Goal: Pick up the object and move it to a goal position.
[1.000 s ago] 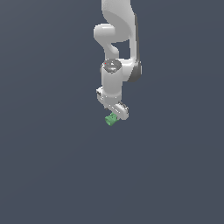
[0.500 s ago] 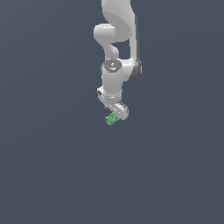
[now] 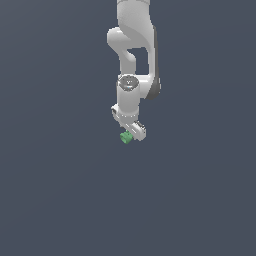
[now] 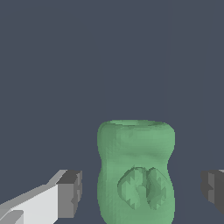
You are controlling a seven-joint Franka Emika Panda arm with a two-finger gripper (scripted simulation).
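Hanging down from the top of the exterior view: a white arm [image 3: 134, 55], bending at a round joint and pointing down. Sitting at its low end, the gripper [image 3: 131, 134], tipping a little toward the exterior view's right. Showing in the wrist view, two dark finger pads [image 4: 70, 192], standing wide apart with a gap on each side, not squeezing anything.

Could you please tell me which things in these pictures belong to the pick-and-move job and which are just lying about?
Part of the job:
- green lump, sitting between the pads with gaps on both sides
- claw, open

Lying about:
- nothing else shows, only plain grey ground
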